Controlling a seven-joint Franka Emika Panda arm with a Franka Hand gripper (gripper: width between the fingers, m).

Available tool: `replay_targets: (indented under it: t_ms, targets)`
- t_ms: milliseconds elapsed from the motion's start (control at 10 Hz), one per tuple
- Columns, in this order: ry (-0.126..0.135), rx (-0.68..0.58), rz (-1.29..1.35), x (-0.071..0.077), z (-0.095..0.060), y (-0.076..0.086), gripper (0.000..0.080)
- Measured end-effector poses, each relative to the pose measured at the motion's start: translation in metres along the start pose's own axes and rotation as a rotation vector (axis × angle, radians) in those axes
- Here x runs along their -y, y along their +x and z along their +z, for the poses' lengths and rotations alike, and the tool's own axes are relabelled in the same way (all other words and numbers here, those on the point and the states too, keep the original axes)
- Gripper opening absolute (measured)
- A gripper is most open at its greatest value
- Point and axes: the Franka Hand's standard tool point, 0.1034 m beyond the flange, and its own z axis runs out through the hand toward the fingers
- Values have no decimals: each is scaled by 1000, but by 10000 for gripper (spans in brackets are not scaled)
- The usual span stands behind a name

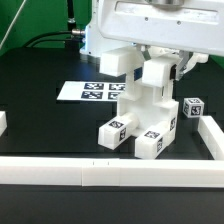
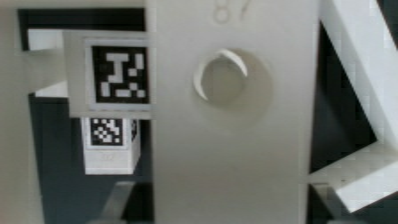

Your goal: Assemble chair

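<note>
Low white rail runs along the near edge of the black worktop, and behind it the chair stands in the middle, with the jaws right at its top, closed on it and gripping it.

Chunky white plastic chair — smooth, matt, with printed black-and-white tags. Flat black table — dull, matt. At nine o'clock of the chair, thin white marker board, paper-like. Long white border rail at six o'clock, smooth plastic.
</note>
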Motion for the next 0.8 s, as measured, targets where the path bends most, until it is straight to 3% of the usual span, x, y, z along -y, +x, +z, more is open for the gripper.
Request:
replay_targets:
  t_ms: [200, 800]
  targets:
    - [10, -10, 6, 1, 1, 1, 285]
    - [6, -8, 7, -3, 8, -3, 285]
